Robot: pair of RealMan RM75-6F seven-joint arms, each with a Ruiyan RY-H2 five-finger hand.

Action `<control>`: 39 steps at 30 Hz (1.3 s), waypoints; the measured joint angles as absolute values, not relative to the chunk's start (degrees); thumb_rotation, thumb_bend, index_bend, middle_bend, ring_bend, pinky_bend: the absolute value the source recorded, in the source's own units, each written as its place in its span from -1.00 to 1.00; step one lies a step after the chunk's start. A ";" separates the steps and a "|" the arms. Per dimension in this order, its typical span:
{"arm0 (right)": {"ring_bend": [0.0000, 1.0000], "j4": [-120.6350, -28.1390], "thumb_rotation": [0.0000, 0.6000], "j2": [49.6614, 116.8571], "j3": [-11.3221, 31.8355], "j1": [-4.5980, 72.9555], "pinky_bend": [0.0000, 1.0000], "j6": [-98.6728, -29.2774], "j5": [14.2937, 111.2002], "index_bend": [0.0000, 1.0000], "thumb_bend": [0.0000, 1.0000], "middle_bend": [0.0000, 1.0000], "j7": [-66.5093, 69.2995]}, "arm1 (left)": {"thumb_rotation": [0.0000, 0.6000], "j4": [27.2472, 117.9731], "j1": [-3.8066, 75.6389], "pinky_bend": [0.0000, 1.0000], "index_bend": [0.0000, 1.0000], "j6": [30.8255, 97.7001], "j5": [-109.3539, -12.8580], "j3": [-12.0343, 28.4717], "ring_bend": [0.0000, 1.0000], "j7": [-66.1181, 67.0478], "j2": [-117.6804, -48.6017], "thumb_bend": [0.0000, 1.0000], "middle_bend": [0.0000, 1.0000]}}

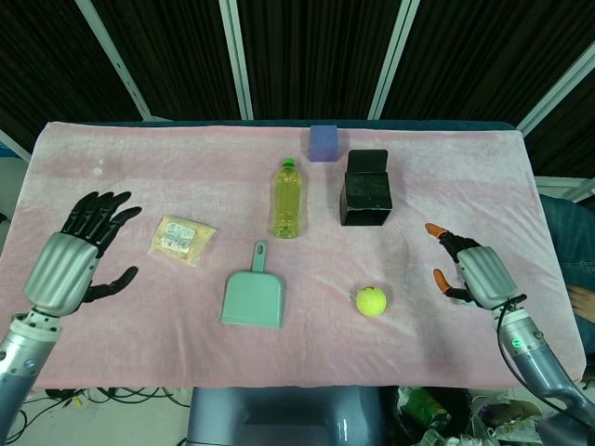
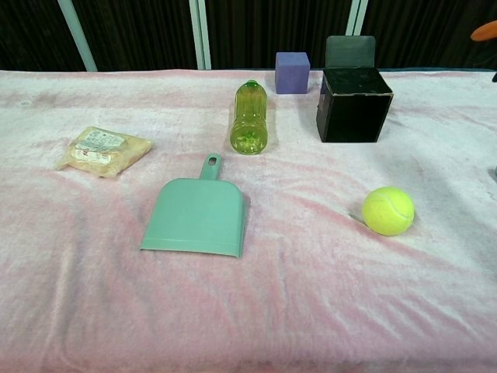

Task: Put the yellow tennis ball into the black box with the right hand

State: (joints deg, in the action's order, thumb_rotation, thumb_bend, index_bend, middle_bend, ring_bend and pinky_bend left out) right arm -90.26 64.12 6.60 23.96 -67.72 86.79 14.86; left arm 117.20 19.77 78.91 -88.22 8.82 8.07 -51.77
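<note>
The yellow tennis ball (image 1: 371, 300) (image 2: 387, 210) lies on the pink cloth, front right of centre. Behind it stands the black box (image 1: 365, 191) (image 2: 353, 103), its lid flipped up at the back. My right hand (image 1: 468, 272) hovers to the right of the ball, apart from it, fingers spread and holding nothing; in the chest view only an orange fingertip (image 2: 486, 31) shows at the right edge. My left hand (image 1: 76, 258) is open at the far left, fingers spread, away from everything.
A green dustpan (image 1: 254, 299) (image 2: 199, 214) lies left of the ball. A yellow-green bottle (image 1: 286, 198) (image 2: 249, 116) lies left of the box, a purple block (image 1: 323, 143) (image 2: 293, 72) behind it. A snack packet (image 1: 182, 239) (image 2: 102, 150) lies at the left.
</note>
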 measured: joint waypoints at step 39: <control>0.70 -95.91 1.00 79.45 -0.09 22.08 1.00 -56.48 81.47 0.88 1.00 0.65 -9.61 | 1.00 94.49 3.73 -1.00 -0.73 88.71 -92.82 -2.10 -1.00 6.66 -63.47 -0.45 -0.90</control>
